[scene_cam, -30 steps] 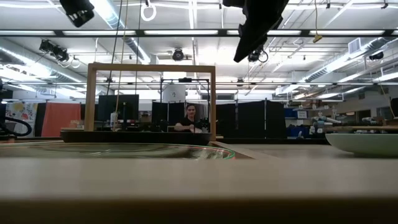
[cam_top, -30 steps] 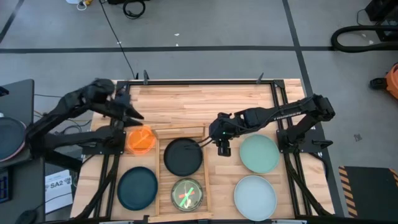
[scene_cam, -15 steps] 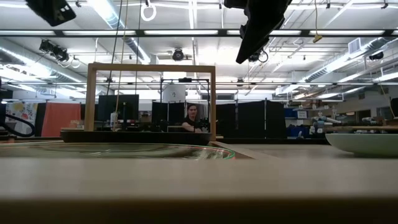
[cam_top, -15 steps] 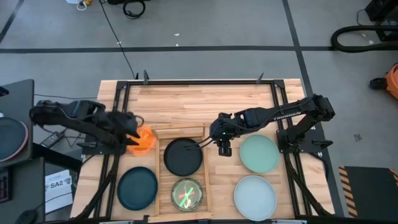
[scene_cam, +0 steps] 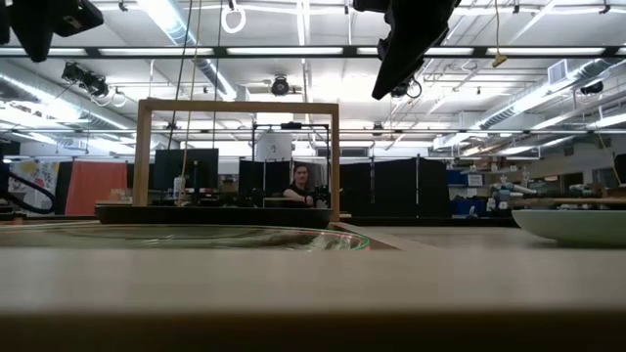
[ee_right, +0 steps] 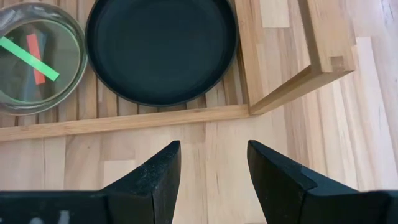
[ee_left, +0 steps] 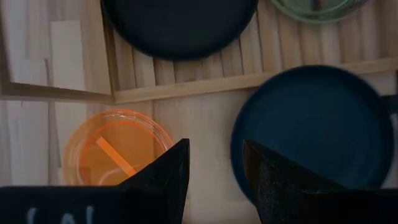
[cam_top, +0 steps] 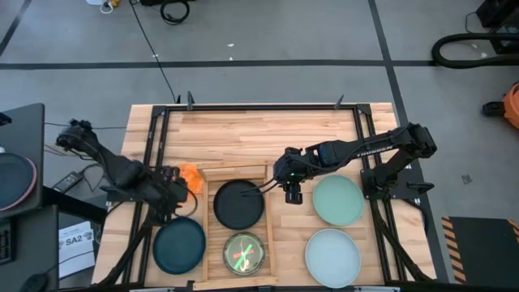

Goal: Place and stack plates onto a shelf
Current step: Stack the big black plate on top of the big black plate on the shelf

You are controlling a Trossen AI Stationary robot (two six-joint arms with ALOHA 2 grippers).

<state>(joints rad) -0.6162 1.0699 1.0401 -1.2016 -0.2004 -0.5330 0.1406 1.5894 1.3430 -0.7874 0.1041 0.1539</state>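
- Your left claw [cam_top: 174, 193] hangs open and empty over the worktop [cam_top: 259, 130], between the orange plate [cam_top: 190, 173] and the dark teal plate [cam_top: 179, 246].
- Both plates sit just outside the shelf [cam_top: 208, 235], on its left-arm side; the left arm is nearer.
- Right claw [cam_top: 290, 193], open and empty, waits beside the shelf.
- The black plate [cam_top: 239, 204] and a translucent green plate [cam_top: 243, 254] are already on the shelf.

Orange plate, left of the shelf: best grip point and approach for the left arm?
Take the orange plate by its raised rim, one finger inside and one outside, coming straight down. It lies flat on the tabletop, so only the rim gives purchase. Choose the rim arc away from the shelf wall and the dark teal plate, where there is room. The left end effector is open above it.
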